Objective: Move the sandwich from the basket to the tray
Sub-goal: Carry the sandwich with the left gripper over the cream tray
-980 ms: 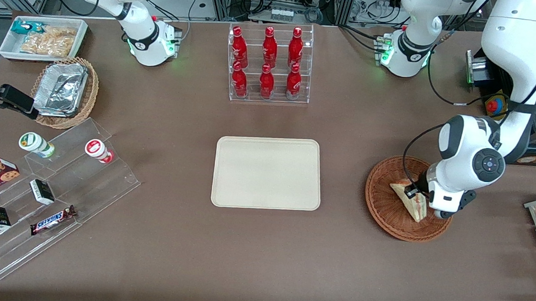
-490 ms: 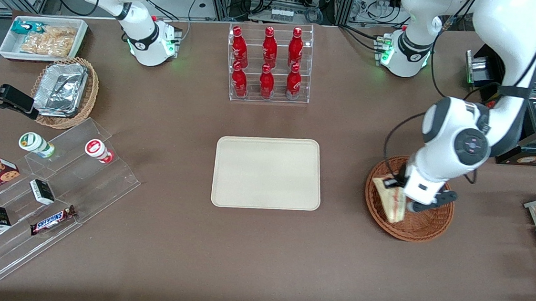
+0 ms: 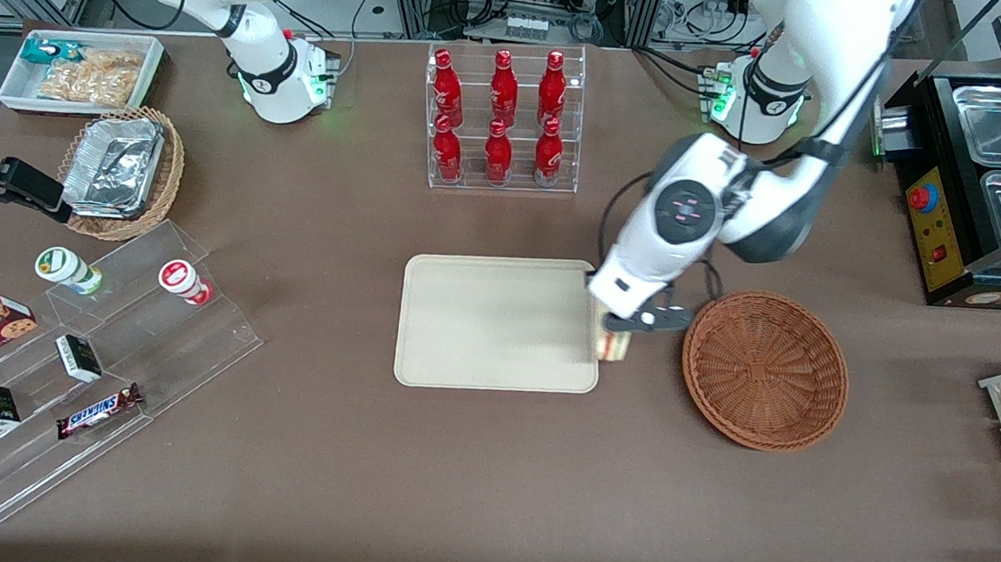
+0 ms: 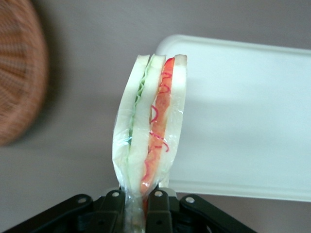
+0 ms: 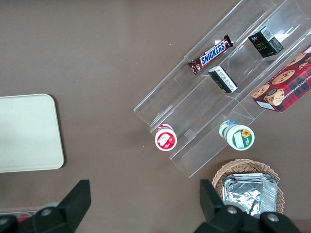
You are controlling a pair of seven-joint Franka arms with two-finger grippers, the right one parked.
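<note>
While the gripper (image 4: pixel 136 204) pinches the sandwich (image 4: pixel 148 126), the basket (image 3: pixel 765 370) lies bare.

Sandwich (image 4: pixel 150 126) in glossy clear plastic wrap; basket (image 3: pixel 765 370) rough woven wicker; tray (image 3: pixel 497 323) smooth matt plastic; surface (image 3: pixel 485 476) smooth brown tabletop; end effector (image 4: pixel 137 206) matt black, above tray's edge.

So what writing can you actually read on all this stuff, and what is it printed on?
"SNICKERS": on the chocolate bar lying on the clear stepped stand.
Red bottles, cookie box, small black boxes and the two round lids: printing too small to read.
Sandwich, held shut in the pincer above the tray edge: no label visible.
</note>
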